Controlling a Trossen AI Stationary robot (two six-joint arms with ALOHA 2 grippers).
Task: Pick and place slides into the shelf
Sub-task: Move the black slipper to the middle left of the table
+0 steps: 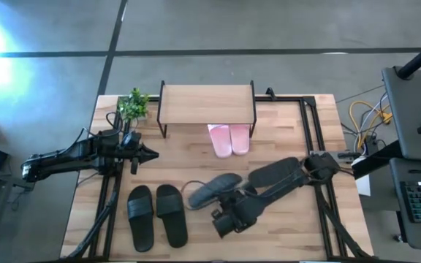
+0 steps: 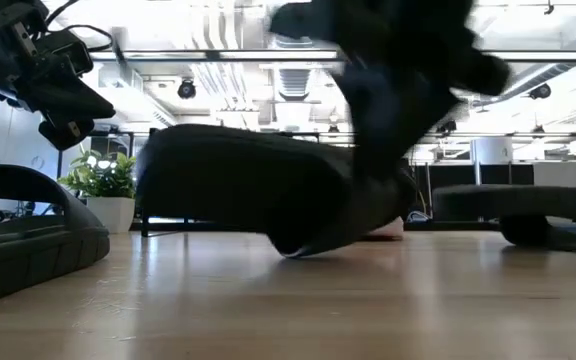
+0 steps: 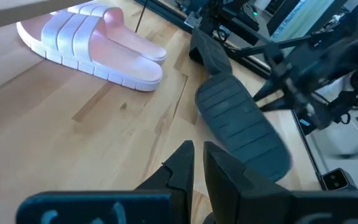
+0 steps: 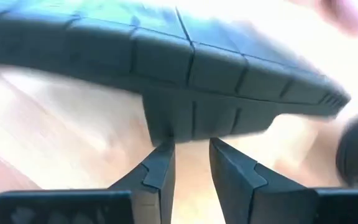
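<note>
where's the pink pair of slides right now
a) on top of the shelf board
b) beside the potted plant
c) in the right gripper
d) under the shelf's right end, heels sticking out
d: in the high view the pink pair lies side by side, its front tucked under the right end of the shelf, its rear on bare table.

No legible text, labels or signs anywhere.

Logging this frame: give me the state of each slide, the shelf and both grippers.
Light pink pair of slides: under the shelf's right end, heels sticking out.
Low wooden-topped shelf with black legs: upright, top board bare.
Black pair of slides: flat, side by side, front left of the table.
Black slide: tilted, by the right gripper.
Other black slide: flat, beside the right arm.
Right gripper: part open, by the black slide.
Left gripper: shut, empty, above the table.
</note>
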